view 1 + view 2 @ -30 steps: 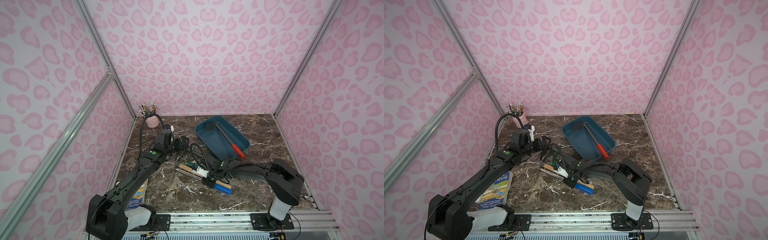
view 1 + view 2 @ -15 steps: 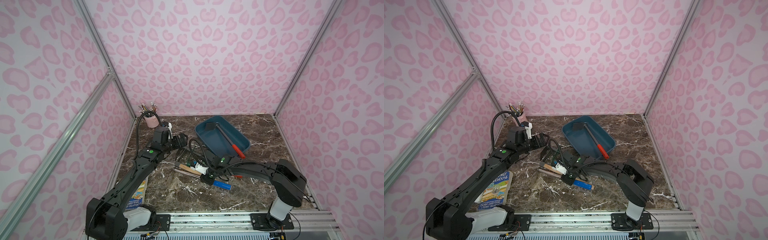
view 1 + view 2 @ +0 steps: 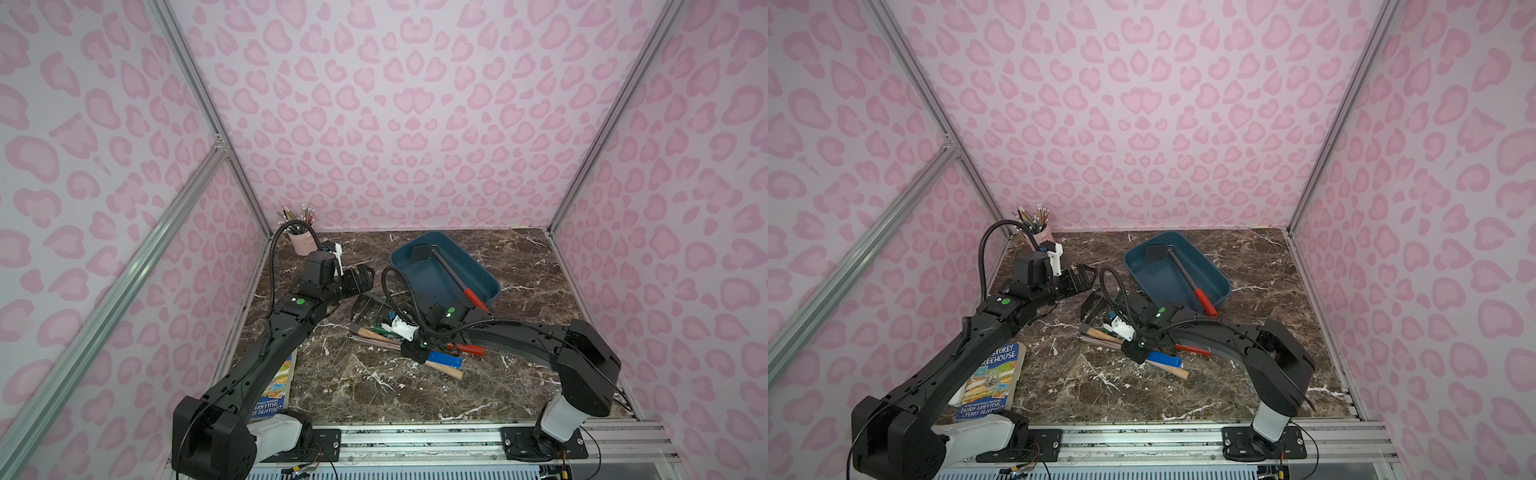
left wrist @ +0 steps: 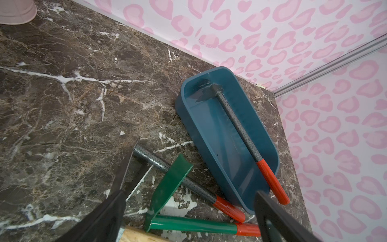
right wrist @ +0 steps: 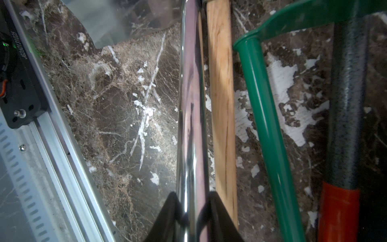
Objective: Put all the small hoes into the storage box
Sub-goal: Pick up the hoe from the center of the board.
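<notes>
Left gripper (image 3: 361, 277) spread; storage box (image 3: 415, 282) holds small hoe (image 3: 451, 272).

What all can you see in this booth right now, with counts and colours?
table: one, dark brown marble, under everything
storage box: one, dark blue, far side of the table
small hoe: one, dark grey shaft and red grip, inside the storage box, grip over its rim
grey-shafted tool: one, grey with red grip, on the table beside the box
green tool: one, green with red end, in the tool pile
hammer: one, wooden handle, in the pile
blue-handled tool: one, chrome shaft, held above the pile
pencil cup: one, pink, far left corner
book: one, colourful cover, near left edge
left pincer: one, black, open, above the table
right pincer: one, black, shut on the blue-handled tool's shaft
</notes>
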